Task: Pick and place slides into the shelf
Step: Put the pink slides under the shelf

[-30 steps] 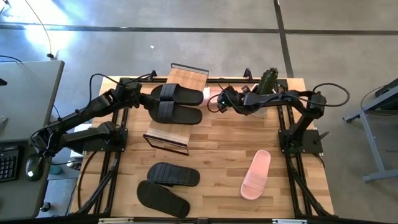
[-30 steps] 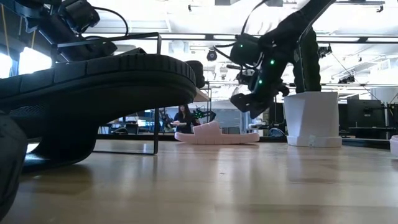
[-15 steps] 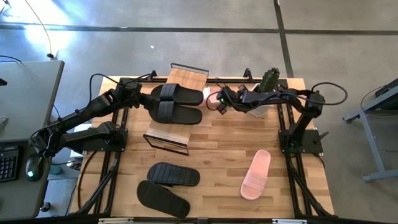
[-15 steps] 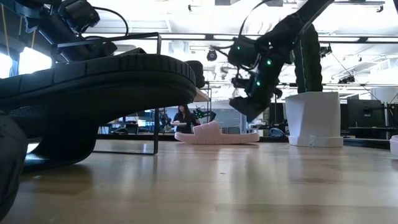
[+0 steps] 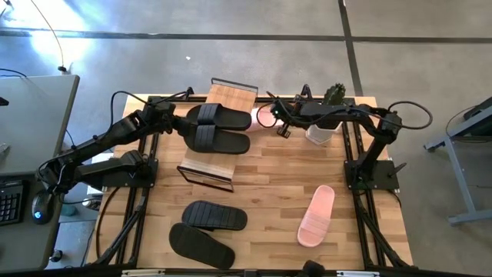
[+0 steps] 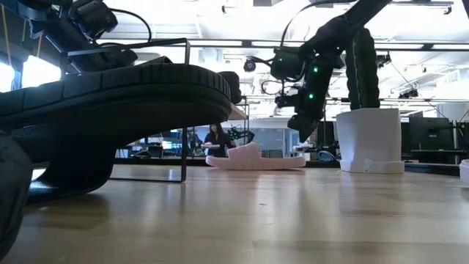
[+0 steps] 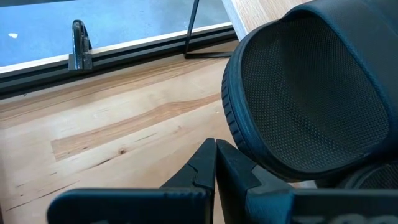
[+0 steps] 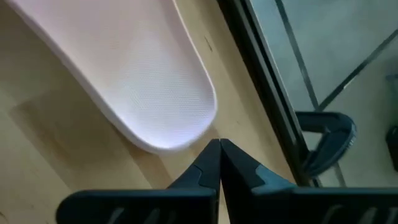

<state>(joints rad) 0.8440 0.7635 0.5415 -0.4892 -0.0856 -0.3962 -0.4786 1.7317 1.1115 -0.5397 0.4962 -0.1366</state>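
Right gripper (image 5: 275, 123) nears pink slide (image 5: 264, 115) beside shelf (image 5: 219, 135)
Fingers clenched on both arms; right's should part before straddling its strap.

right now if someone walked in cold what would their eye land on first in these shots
Probably the two black slides lying across the slanted wooden shelf at the table's far left, with the left gripper shut at their ends. Next, the right gripper, also shut, reaching toward a pink slide at the far edge beside the white pot. Another pink slide and a black pair lie loose near the front.
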